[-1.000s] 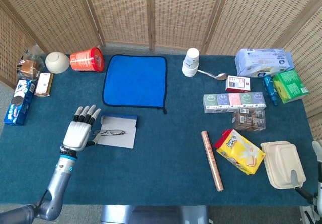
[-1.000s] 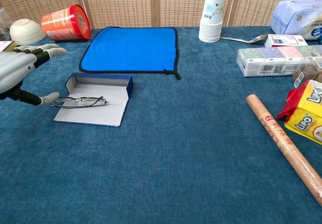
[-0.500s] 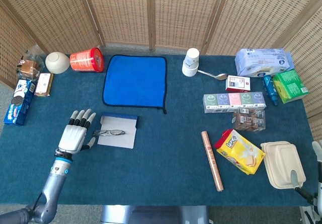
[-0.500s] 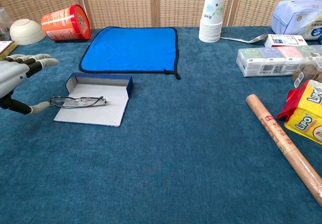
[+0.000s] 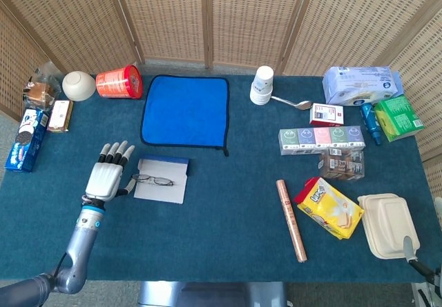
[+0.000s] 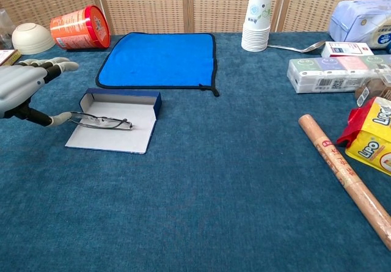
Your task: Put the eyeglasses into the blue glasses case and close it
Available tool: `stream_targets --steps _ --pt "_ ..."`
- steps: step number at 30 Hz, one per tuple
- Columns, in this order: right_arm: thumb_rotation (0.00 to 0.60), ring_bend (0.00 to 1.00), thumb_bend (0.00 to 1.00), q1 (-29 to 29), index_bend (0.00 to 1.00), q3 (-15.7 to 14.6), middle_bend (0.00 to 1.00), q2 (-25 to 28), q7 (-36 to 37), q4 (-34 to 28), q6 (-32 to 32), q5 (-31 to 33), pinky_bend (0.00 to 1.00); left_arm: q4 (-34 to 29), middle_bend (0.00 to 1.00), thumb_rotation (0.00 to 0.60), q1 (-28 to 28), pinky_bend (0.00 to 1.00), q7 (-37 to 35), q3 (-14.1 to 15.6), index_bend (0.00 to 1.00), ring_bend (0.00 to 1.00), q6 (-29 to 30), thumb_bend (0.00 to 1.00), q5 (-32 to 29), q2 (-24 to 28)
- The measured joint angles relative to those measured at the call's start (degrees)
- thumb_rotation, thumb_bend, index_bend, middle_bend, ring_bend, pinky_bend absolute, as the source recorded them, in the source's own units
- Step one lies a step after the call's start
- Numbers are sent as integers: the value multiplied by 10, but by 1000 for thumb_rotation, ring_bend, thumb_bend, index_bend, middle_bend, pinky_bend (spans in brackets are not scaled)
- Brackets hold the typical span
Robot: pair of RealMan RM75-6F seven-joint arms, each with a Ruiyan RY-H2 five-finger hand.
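Head view. Left hand [image 5: 106,177] at lower left of frame, palm down over the blue table [image 5: 228,224], fingers spread and pointing up-frame, thumb reaching toward the eyeglasses [image 5: 152,180]. Nothing held. Eyeglasses lie on the pale inner flap of the open blue glasses case [image 5: 163,179], their left end just at the flap's left edge, beside the thumb (contact too fine to judge here). Case sits just below the blue cloth [image 5: 186,110], which occupies upper centre. Red can [image 5: 119,83] on its side and a white bowl [image 5: 79,85] at upper left. Stack of paper cups [image 5: 262,85] upper centre-right. Right hand: only partly shown at the lower right edge, thumb over the beige container.

Chest view. Left hand [image 6: 21,85] at the left edge, fingers apart, thumb tip [image 6: 60,120] meeting the left end of the eyeglasses [image 6: 101,121]. Glasses rest slightly skewed across the flap of the blue glasses case [image 6: 116,120], lid open, blue wall at its far side. Brown roll [image 6: 348,180] lies diagonally at lower right, next to a yellow snack bag [image 6: 374,136].
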Motion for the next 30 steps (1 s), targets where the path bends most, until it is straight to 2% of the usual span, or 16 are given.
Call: stream_targets --steps 11,30 --pt "600 0 372 -10 0 -2 47 -1 -5 -2 10 0 90 19 0 451 -40 0 -1 -33 0 0 -26 303 -23 -18" --pt "600 0 371 -19 0 -3 47 1 -6 -3 16 -2 90 57 0 452 -82 0 8 -51 0 0 -65 304 -63 -40"
